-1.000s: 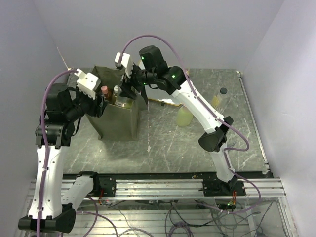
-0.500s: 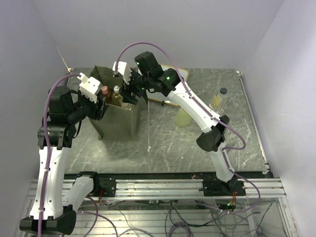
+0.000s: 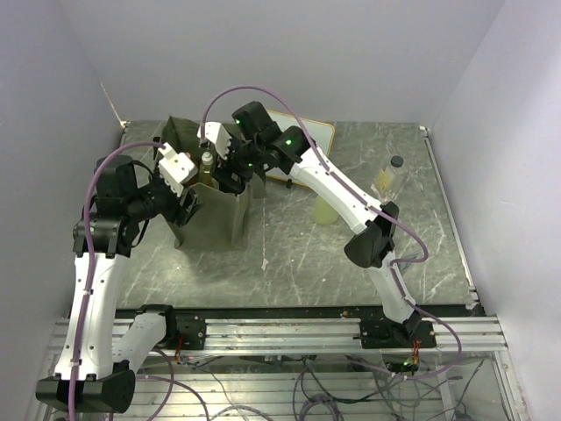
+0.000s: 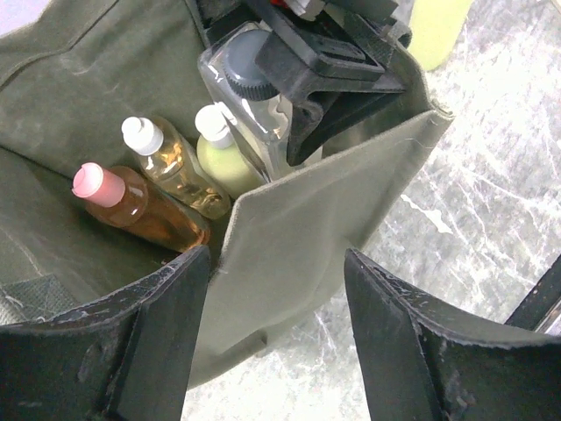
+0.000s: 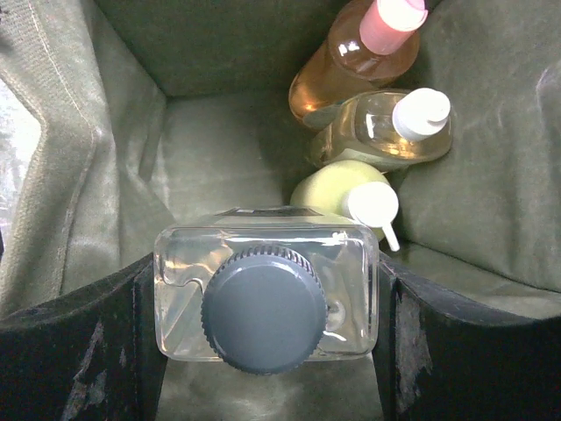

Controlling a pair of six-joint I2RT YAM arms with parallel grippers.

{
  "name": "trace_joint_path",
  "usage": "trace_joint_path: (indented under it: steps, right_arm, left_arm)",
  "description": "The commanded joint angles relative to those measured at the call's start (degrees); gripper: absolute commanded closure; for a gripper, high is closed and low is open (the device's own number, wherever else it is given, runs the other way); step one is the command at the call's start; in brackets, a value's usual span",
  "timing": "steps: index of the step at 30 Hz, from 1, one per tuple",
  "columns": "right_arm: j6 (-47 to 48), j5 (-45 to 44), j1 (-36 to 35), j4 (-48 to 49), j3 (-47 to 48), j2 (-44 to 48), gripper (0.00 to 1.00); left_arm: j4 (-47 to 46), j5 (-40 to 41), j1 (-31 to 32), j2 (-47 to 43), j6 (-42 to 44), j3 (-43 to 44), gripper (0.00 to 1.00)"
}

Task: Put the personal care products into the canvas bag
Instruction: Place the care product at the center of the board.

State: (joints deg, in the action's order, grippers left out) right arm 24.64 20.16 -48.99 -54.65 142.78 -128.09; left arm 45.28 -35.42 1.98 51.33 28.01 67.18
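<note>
The olive canvas bag [image 3: 213,219] stands open at the left. Inside it lie an orange bottle with a pink cap [image 4: 131,209], an amber bottle with a white pump [image 4: 175,167] and a yellow-green bottle with a white pump [image 4: 226,160]. My right gripper [image 3: 230,171] is in the bag's mouth, shut on a clear bottle with a dark cap [image 5: 263,298]. My left gripper [image 4: 279,259] is open and straddles the bag's near wall [image 4: 298,228], with a gap on the right side. On the table stand a yellow-green bottle [image 3: 326,209] and a clear bottle with a black cap [image 3: 390,174].
A wood-framed whiteboard [image 3: 307,133] lies behind the bag, under the right arm. A thin white vein runs across the grey table [image 3: 377,263]. Walls close in on three sides.
The right arm has moved down, bringing the clear bottle into the bag's mouth. The left gripper has shifted right along the bag's rim and its jaws have widened.
</note>
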Motion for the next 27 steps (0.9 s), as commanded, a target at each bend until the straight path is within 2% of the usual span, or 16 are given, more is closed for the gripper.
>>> trace_joint_path:
  steps: [1,8,19,23,27]
  right_arm:
    - [0.22,1.51,-0.14,4.06,0.25,0.65,1.0]
    - [-0.63,2.86,-0.26,4.19,0.22,-0.32,1.0]
    - [0.2,3.25,-0.2,4.01,1.18,1.7,1.0]
    - [-0.07,4.1,-0.23,4.18,0.94,3.7,1.0]
    - [-0.63,4.08,-0.23,5.77,0.36,6.49,1.0]
  left_arm:
    - [1.06,-3.96,-0.56,-0.14,5.98,-0.55,0.26]
    - [3.93,-5.53,-0.57,-0.72,14.71,0.36,0.27]
    - [6.36,-4.29,-0.57,-0.02,18.67,4.37,0.27]
    - [6.57,-6.32,-0.57,0.2,17.05,5.73,0.27]
    - [3.46,-8.91,-0.59,-0.75,11.32,6.52,0.27]
